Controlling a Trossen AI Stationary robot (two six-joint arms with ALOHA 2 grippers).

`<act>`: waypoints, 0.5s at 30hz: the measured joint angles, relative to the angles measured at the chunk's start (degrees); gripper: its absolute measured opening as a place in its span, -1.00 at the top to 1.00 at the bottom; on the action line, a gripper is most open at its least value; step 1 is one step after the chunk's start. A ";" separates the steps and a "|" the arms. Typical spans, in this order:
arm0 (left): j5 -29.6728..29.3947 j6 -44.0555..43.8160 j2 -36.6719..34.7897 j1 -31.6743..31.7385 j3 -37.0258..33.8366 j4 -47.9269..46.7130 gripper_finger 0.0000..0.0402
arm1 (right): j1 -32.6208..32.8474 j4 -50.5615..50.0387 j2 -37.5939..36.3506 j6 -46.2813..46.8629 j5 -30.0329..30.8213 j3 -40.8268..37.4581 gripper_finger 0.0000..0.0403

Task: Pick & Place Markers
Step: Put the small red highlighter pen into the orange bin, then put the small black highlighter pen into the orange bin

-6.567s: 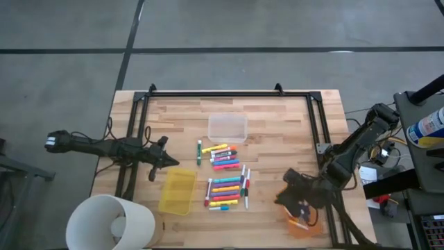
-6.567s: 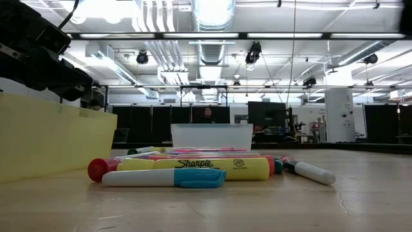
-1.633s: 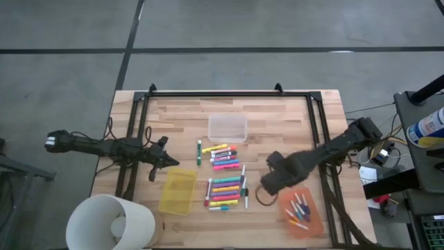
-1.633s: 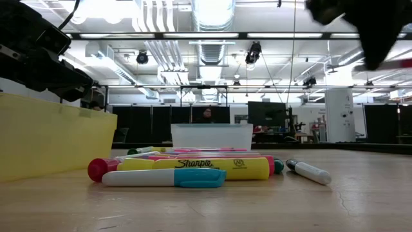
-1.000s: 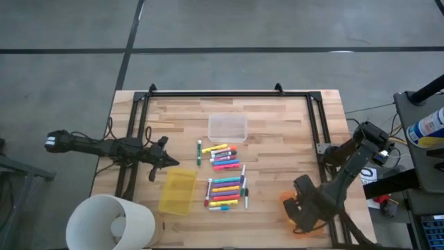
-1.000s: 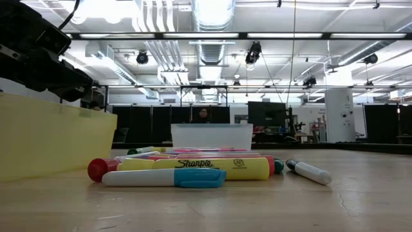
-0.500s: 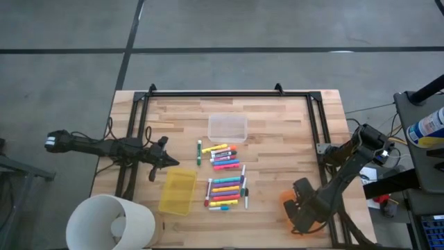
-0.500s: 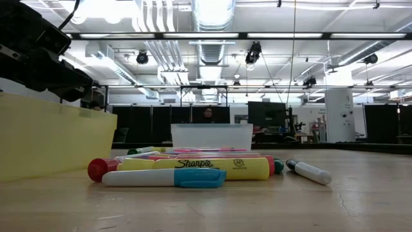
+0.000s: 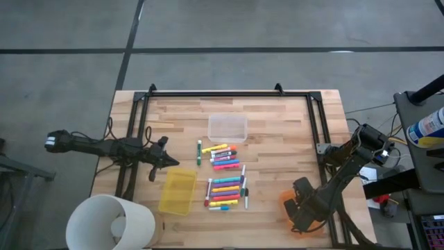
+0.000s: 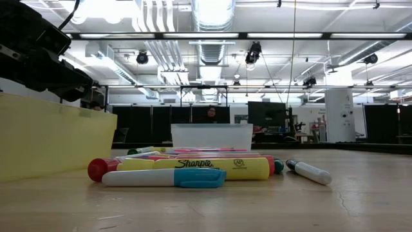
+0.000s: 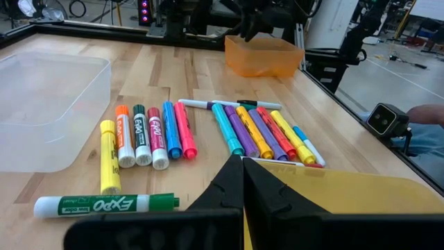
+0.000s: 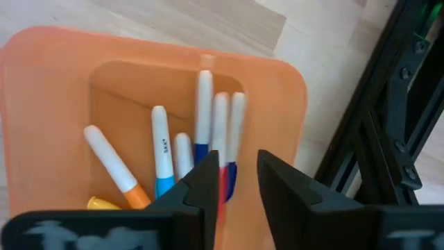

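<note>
The markers lie flat on the wood in two groups, a far one and a near one, with a green-capped white one beside them. The left wrist view shows them in rows; the low view shows them side-on. More markers lie inside the orange bin. My right gripper hovers over that bin, fingers apart, above the white markers. My left gripper waits shut at the yellow bin's far end.
A clear bin sits at the far middle and a yellow bin left of the near markers. A white cylinder stands off the near left corner. A black frame runs along the table's sides. A person shows far behind.
My right gripper swung from beside the near marker group toward the table's near right corner, over the orange bin, and has since hung there almost still.
</note>
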 joint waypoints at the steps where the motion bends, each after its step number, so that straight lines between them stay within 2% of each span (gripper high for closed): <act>1: -0.01 0.00 0.00 -0.01 0.00 0.00 1.00 | -0.02 0.02 0.00 0.00 0.00 0.00 0.50; 8: -0.01 0.00 0.00 -0.01 0.00 0.00 1.00 | -0.06 -0.03 -0.88 -0.17 -0.01 0.00 0.29; 15: 0.01 0.00 0.00 0.01 0.00 0.00 1.00 | -0.06 -4.49 -2.71 -0.37 1.25 1.90 0.26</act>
